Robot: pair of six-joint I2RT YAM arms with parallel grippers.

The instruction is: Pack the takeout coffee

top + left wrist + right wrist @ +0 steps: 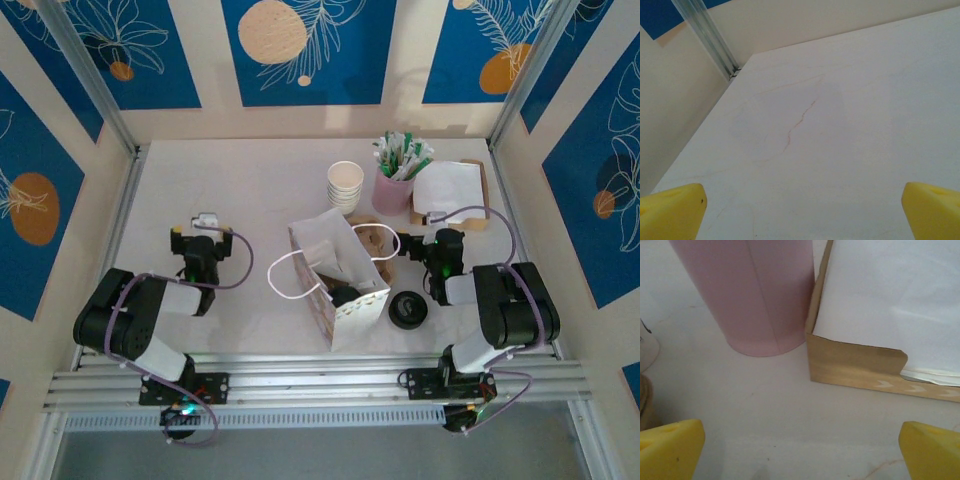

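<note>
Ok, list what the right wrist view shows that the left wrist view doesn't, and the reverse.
Right wrist: a pink cup standing beside a brown cardboard tray that holds white napkins.
Left wrist: a faint reddish stain on the table, a metal corner post and a blue wall panel.
Both: the table surface, and that camera's own gripper, the left gripper and the right gripper. Each is open, with yellow fingertips at the bottom corners and nothing between them.
</note>
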